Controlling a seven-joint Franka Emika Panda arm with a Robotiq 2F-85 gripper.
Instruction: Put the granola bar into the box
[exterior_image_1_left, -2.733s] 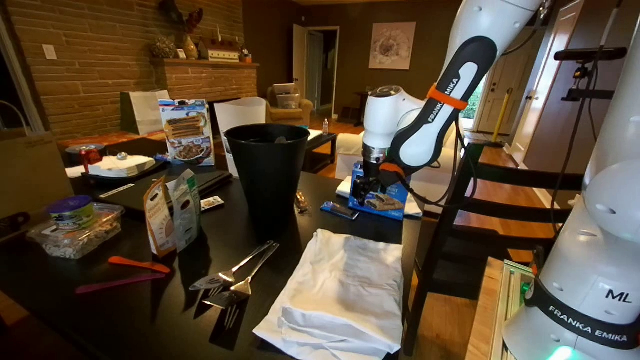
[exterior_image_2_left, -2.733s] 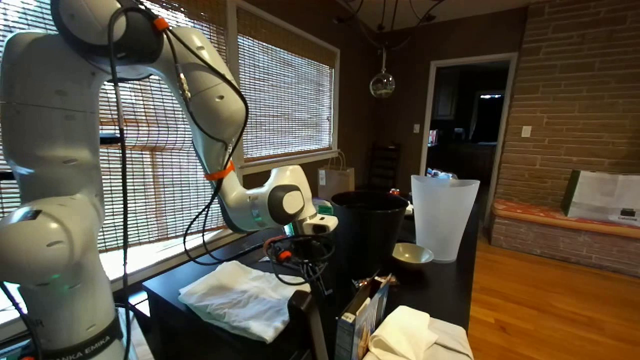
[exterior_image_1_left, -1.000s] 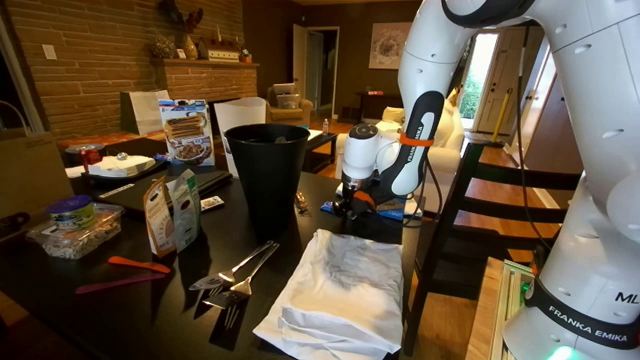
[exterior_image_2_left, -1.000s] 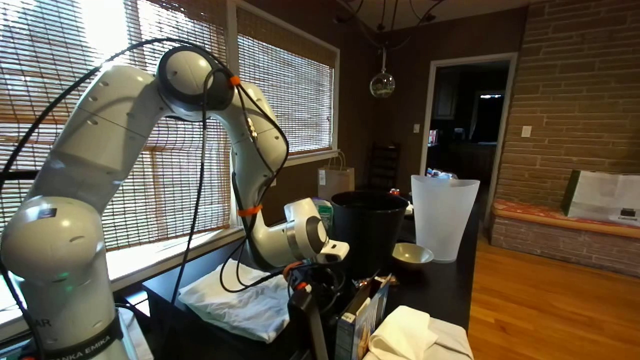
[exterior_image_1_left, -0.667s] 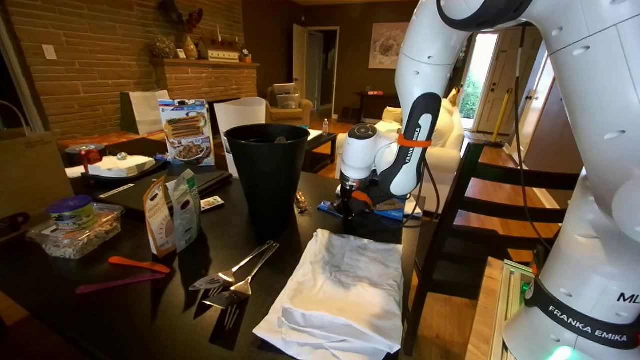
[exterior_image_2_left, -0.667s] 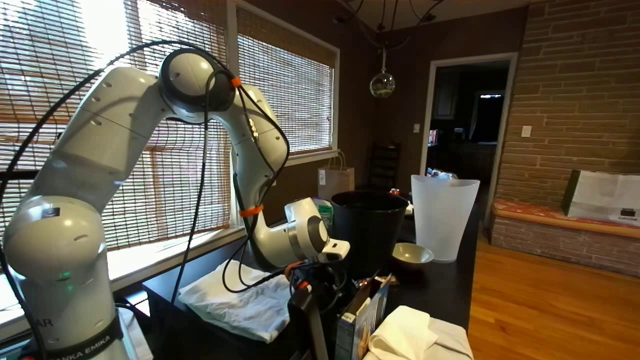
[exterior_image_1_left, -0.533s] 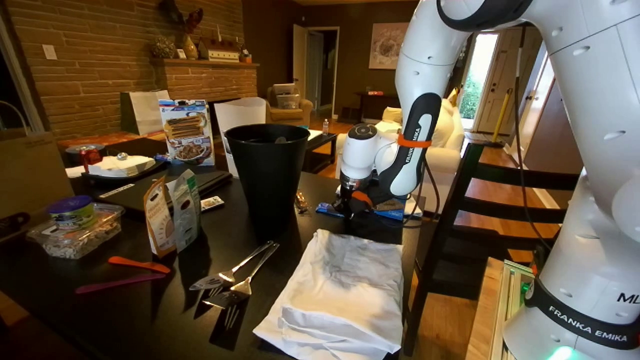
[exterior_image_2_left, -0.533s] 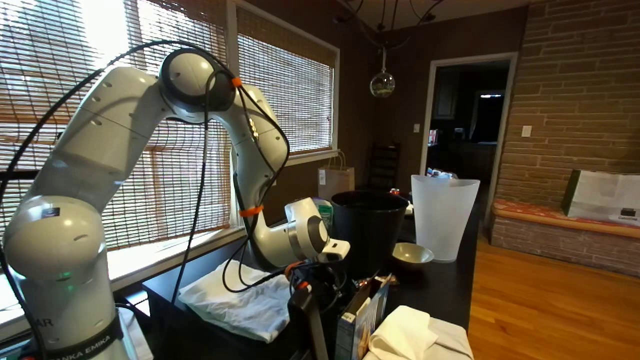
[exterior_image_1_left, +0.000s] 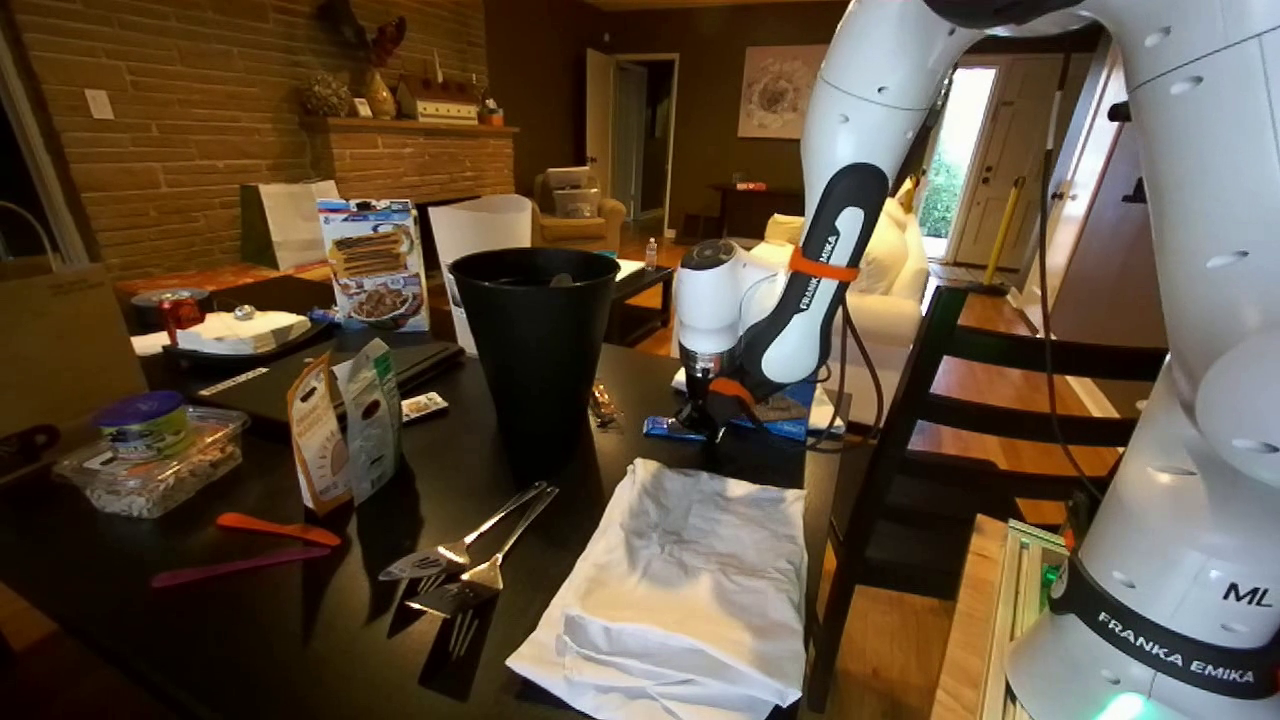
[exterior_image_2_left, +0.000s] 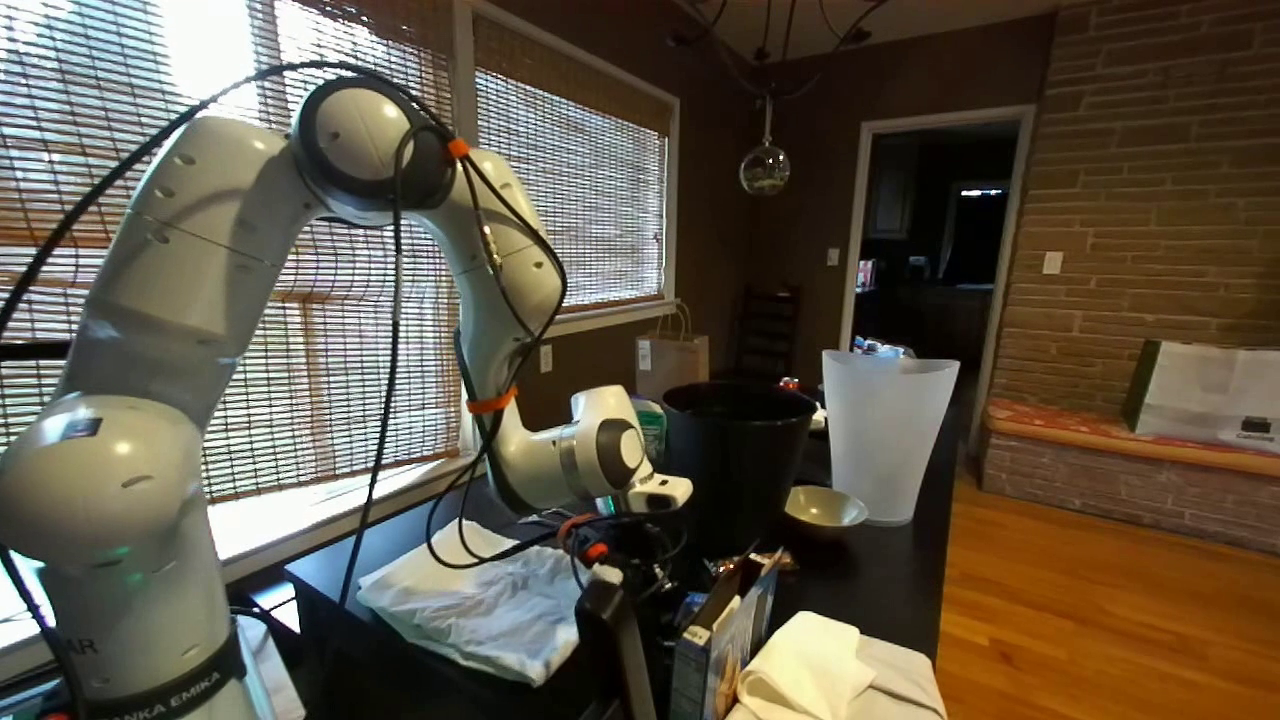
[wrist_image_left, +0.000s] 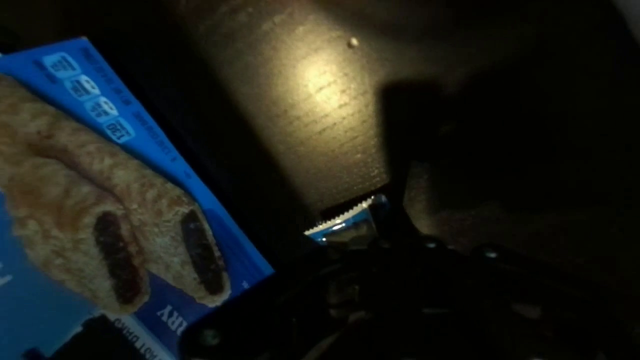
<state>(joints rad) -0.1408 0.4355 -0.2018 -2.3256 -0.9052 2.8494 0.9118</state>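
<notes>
The granola bar (exterior_image_1_left: 672, 428), in a blue wrapper, sticks out from the fingertips of my gripper (exterior_image_1_left: 713, 430), low over the dark table. In the wrist view the serrated end of the granola bar (wrist_image_left: 350, 227) shows between dark, poorly lit fingers; the jaws are shut on it. Whether it clears the tabletop is hard to tell. Close beside stands the box (exterior_image_1_left: 785, 410), bright blue and upright, partly behind the gripper. Its printed front fills the left of the wrist view, where the box (wrist_image_left: 125, 165) is close by. An exterior view shows the box (exterior_image_2_left: 738, 635) with its top open.
A tall black bin (exterior_image_1_left: 530, 340) stands beside the gripper, with a shiny wrapper (exterior_image_1_left: 603, 408) at its foot. Folded white cloth (exterior_image_1_left: 690, 590) lies nearer that camera. A chair back (exterior_image_2_left: 612, 640) rises close to the gripper; more cloth (exterior_image_2_left: 810, 665) lies beyond the box.
The arm has come down to the granola bar and the jaws have shut on it. Over the last half second gripper and bar have shifted slightly together, toward the box side.
</notes>
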